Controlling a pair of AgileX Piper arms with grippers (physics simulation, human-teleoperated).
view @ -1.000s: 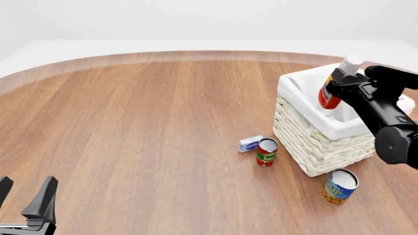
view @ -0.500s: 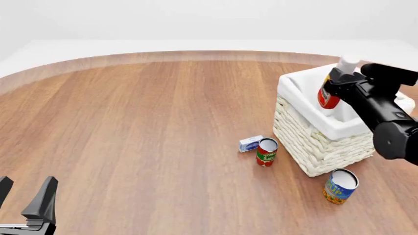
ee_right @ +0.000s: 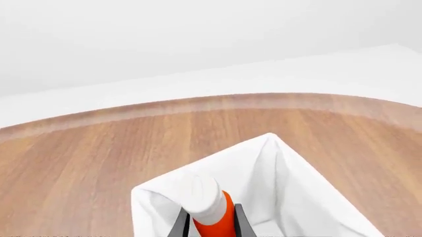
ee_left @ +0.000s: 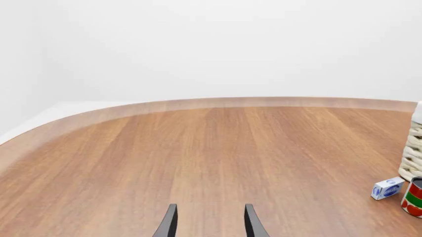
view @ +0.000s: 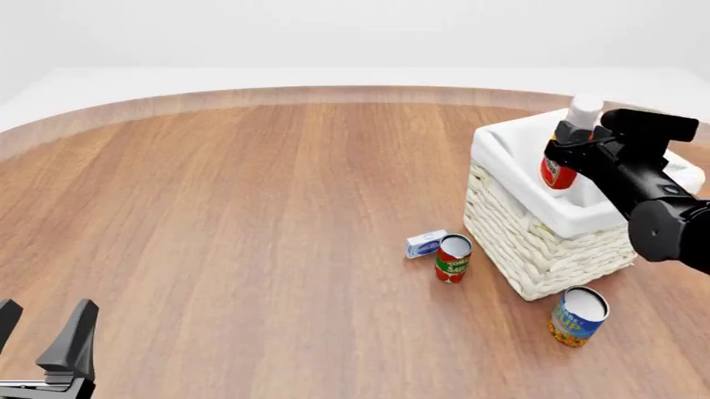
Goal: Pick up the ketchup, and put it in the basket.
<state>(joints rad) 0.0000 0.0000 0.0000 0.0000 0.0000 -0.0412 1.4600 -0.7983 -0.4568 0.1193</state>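
Note:
The ketchup (view: pixel 560 170), a small red bottle with a white cap, hangs upright over the open top of the basket (view: pixel 533 241), a square whitish wicker basket with a white cloth liner. My right gripper (view: pixel 568 148) is shut on the ketchup's upper part. In the right wrist view the ketchup (ee_right: pixel 212 212) sits between the fingers (ee_right: pixel 240 224) above the basket liner (ee_right: pixel 290 197). My left gripper (view: pixel 42 339) is open and empty at the table's near left corner; it also shows in the left wrist view (ee_left: pixel 207 224).
A red-and-green tomato sauce can (view: pixel 451 258) and a small blue-and-white box (view: pixel 425 243) stand just left of the basket. A blue-and-yellow can (view: pixel 578 316) stands in front of it. The can (ee_left: pixel 415 197) and box (ee_left: pixel 388 188) show in the left wrist view.
My right gripper has moved slightly down with the ketchup, staying over the basket. The left arm has not moved.

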